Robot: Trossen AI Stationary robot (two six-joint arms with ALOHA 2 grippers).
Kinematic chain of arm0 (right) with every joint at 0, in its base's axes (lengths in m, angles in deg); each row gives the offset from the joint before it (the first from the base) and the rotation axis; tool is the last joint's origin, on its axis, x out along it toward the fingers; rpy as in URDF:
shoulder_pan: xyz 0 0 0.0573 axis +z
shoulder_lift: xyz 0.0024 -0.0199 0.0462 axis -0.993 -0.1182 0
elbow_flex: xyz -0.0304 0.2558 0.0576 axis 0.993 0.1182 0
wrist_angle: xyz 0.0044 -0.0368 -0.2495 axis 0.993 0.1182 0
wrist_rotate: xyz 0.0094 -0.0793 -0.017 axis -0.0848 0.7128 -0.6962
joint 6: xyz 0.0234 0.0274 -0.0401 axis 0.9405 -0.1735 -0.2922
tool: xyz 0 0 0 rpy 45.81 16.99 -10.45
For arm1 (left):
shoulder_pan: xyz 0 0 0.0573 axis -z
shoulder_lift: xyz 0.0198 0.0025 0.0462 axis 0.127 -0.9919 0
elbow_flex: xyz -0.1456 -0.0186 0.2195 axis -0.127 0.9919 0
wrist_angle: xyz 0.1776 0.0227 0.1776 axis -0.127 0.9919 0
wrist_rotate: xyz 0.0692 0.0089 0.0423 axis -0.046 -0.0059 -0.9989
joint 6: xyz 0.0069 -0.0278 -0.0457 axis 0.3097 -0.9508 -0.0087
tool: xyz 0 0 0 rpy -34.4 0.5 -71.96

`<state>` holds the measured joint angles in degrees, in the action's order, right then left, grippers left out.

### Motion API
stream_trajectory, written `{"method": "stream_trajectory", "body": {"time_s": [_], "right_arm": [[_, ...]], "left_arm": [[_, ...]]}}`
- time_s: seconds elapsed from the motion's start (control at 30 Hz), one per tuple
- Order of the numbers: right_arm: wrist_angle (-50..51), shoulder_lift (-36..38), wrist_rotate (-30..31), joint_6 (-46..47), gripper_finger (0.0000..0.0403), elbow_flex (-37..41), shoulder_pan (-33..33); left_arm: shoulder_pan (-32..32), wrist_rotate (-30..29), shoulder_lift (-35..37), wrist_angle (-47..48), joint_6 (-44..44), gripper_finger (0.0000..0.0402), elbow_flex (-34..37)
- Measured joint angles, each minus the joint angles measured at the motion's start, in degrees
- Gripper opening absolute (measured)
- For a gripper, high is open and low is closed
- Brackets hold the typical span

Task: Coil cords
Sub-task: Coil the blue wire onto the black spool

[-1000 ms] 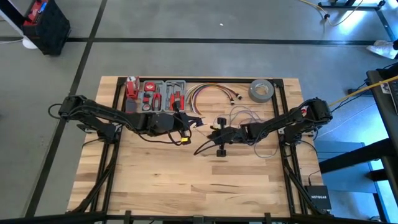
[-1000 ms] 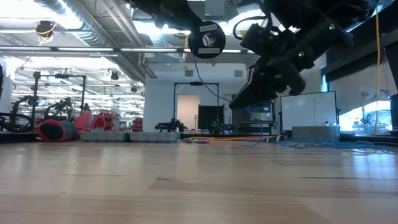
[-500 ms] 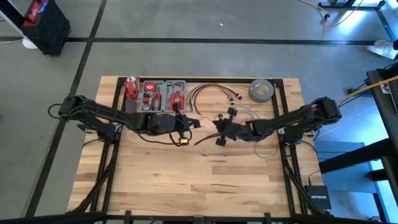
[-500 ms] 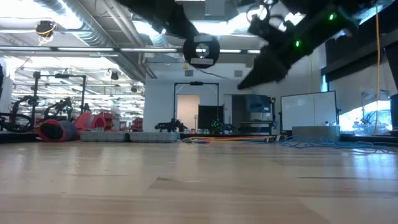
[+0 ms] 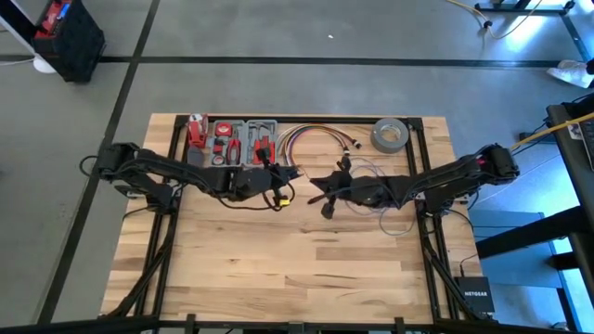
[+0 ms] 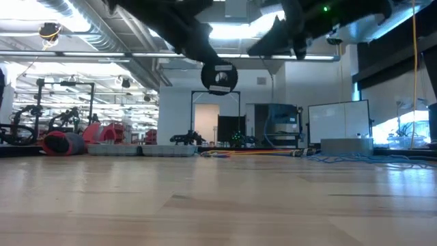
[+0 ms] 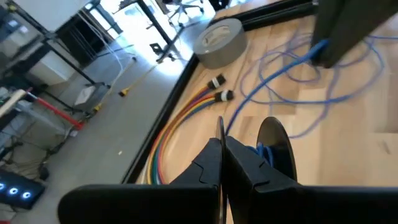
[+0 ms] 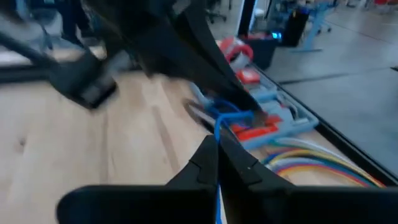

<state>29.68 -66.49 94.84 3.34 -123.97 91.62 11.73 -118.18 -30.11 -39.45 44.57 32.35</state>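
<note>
both arms raised near the tool tray: left gripper clamped on the black spool, right gripper pinching the blue wire.

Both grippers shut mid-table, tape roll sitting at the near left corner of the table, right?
Not the tape roll: the high view shows it at the far right corner, beside the coloured cables. The rest holds: left gripper and right gripper are shut mid-table.
</note>
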Motion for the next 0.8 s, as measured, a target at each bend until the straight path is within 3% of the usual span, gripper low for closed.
{"method": "stream_trajectory", "body": {"time_s": [0.17, 0.47, 0.8], "right_arm": [[-10.24, -3.57, -0.22, -0.07, 0.0004, -0.06, -0.02], [-23.95, -12.78, -3.97, -0.19, 0.0005, -0.04, -0.14], [-22.51, -15.80, -2.45, -1.00, 0.0007, -0.06, -0.17]], "left_arm": [[0.02, -0.30, -1.36, -6.98, 0.96, 0.0000, -0.09], [0.02, -0.31, -1.38, -10.26, -2.27, 0.0000, -0.09], [2.22, 0.90, -1.13, -15.42, -1.92, 0.0000, -0.09]]}}
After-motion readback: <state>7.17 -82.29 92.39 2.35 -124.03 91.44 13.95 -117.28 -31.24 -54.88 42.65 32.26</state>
